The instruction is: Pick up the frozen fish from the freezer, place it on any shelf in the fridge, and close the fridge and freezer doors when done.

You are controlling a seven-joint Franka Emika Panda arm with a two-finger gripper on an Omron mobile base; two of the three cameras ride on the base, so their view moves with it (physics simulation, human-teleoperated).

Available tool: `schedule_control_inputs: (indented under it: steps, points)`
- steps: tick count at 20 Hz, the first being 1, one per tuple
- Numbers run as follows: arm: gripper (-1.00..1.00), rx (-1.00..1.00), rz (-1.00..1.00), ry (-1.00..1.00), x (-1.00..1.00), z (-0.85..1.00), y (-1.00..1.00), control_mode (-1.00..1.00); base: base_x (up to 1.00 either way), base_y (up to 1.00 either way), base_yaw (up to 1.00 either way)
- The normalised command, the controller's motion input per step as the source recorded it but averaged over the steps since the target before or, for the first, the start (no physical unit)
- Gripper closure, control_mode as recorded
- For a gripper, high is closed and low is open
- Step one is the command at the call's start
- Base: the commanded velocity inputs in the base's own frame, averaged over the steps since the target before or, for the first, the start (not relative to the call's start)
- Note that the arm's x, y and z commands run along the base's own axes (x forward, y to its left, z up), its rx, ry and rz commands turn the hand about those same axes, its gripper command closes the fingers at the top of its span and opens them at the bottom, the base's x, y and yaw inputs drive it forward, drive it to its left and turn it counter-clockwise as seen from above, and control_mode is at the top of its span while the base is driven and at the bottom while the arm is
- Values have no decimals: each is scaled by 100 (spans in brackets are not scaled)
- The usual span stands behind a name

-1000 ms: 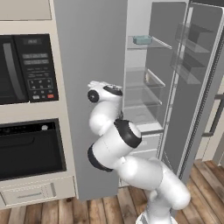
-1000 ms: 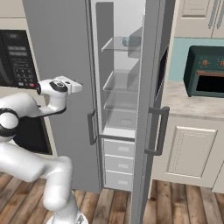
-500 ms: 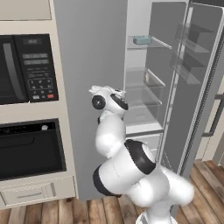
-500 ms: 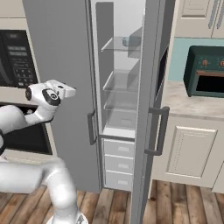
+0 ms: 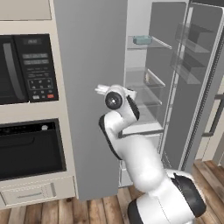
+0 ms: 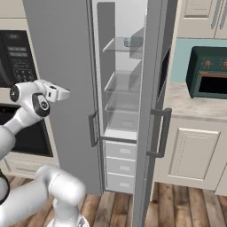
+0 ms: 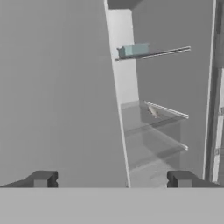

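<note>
The fish (image 5: 142, 40) is seen resting on an upper shelf (image 5: 154, 43) in the open compartment, the hand (image 7: 111, 179) is spread empty, and the right door remains unshut.

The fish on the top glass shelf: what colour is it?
Pale teal. The fish shows best in the hand view, lying on the top shelf.
</note>
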Motion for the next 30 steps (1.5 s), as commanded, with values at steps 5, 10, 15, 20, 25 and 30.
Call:
schedule_control_inputs:
  steps: [5, 10, 15, 20, 25, 30]
  points:
    - [-100, 11, 0, 13, -100, 58, -2, -100, 0, 0, 0]
    - [-100, 6, 0, 19, -100, 33, -7, -100, 0, 0, 0]
    - [-100, 9, 2, 16, -100, 13, -30, -100, 0, 0, 0]
    - [-100, 16, 5, 5, -100, 2, -60, -100, 0, 0, 0]
    - [-100, 9, -3, -2, -100, 0, -74, -100, 0, 0, 0]
    - [-100, 0, -15, -11, -93, 3, -61, -100, 0, 0, 0]
